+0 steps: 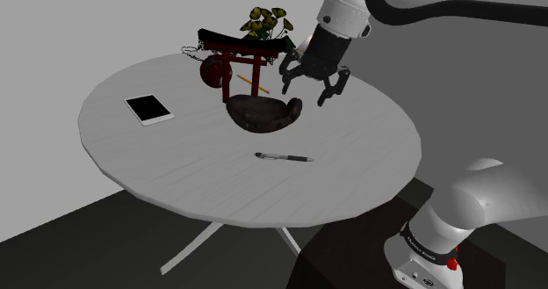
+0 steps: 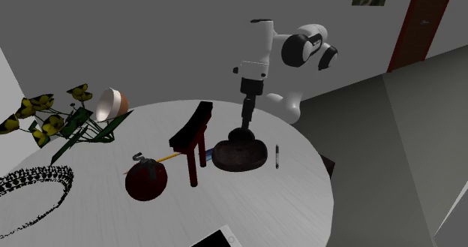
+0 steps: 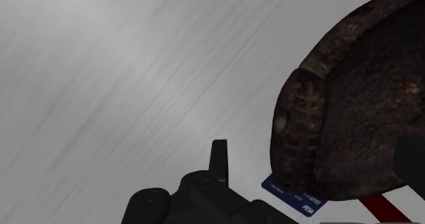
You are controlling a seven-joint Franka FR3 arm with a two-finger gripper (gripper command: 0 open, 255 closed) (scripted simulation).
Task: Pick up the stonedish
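Observation:
The stone dish (image 1: 262,111) is a dark brown, rough, shallow bowl lying near the middle of the round white table (image 1: 176,169). My black gripper (image 1: 311,86) hangs just above the end of the dish towards the shoulder view's right, fingers spread open and empty. From the second exterior view the gripper (image 2: 245,131) stands upright right over the dish (image 2: 240,156). In the wrist view the dish (image 3: 354,100) lies close below, its thick rim between my two fingertips; one finger (image 3: 218,160) is off the dish, over bare table, and neither touches it.
A dark red gate-shaped stand (image 1: 235,54), a dark red ball (image 1: 212,72) and a yellow pencil (image 1: 255,83) crowd behind the dish. A pen (image 1: 284,157) lies in front, a white tablet (image 1: 147,109) farther left. A blue card (image 3: 293,194) pokes from under the dish. A leafy plant (image 1: 268,24) stands at the back.

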